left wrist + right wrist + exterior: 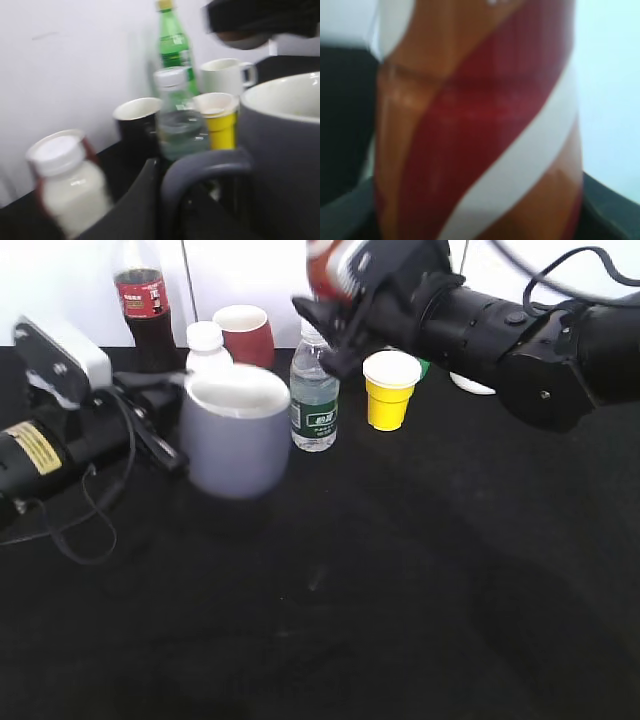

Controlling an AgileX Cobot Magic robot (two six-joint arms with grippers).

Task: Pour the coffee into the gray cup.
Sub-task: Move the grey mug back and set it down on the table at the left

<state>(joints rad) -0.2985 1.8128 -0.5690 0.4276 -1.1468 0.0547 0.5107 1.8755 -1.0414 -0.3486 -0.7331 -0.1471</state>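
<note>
The left gripper holds the round blue-gray mug by its handle. The right gripper squeezes the brown-orange coffee bottle, lifted high.

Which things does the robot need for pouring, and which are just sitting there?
Needed: coffee bottle, gray cup, left gripper, right gripper.
Just sitting: cola bottle, water bottle, yellow cup, dark red cup, milk bottle.

Blue-gray cup; brown-orange, white-striped coffee bottle
</note>
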